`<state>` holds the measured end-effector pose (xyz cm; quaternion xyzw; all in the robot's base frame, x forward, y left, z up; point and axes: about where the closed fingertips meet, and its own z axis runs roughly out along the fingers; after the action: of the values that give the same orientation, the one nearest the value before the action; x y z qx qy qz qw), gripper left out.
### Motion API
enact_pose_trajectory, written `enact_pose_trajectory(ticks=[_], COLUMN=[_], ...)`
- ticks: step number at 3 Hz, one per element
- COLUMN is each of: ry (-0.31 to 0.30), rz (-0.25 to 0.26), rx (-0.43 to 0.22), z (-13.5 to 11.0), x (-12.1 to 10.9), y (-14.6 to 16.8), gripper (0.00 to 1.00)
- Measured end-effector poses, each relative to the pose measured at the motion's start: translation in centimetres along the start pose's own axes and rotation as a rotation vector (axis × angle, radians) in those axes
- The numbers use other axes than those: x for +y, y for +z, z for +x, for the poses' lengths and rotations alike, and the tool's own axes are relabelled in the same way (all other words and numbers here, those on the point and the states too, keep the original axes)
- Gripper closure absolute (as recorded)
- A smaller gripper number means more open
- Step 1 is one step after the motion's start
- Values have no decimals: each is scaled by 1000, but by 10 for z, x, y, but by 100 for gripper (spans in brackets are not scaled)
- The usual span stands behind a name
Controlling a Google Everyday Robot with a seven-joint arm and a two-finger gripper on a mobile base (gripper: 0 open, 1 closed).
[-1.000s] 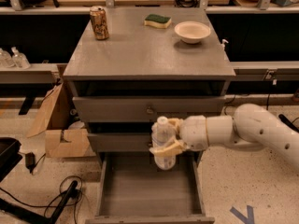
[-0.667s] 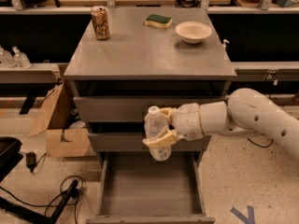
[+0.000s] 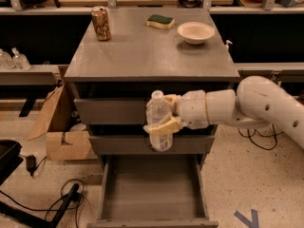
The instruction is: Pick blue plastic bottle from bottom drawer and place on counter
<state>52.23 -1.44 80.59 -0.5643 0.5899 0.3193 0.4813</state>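
Observation:
The blue plastic bottle (image 3: 158,121) is a clear ribbed bottle with a white cap, held upright in front of the two upper drawer fronts. My gripper (image 3: 164,113) comes in from the right on a white arm and is shut on the bottle, one cream finger (image 3: 163,126) across its middle. The bottom drawer (image 3: 153,194) is pulled open below it, its grey floor bare. The counter (image 3: 147,51) is the grey cabinet top, above and behind the bottle.
On the counter stand a gold-brown drink can (image 3: 101,23) at the back left, a green sponge (image 3: 160,21) and a white bowl (image 3: 195,32) at the back right. A cardboard box (image 3: 64,127) and cables (image 3: 57,201) lie on the floor left of the cabinet.
My gripper has carried the bottle upward and a little to the left, from just above the open drawer to the level of the top drawer front.

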Motion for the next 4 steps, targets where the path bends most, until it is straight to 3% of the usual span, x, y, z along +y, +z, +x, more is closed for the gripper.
enact_pose_trajectory(ticks=[1,2,3,4], ry=[6,13,22,51], rz=[88,163,237,310], rx=[-68,-115,-154,-182], z=[-69,-119,-151,-162], x=[-41,-88,-146,-204], y=[-22,-35,-35,-31], gripper=[100,100,100,100])
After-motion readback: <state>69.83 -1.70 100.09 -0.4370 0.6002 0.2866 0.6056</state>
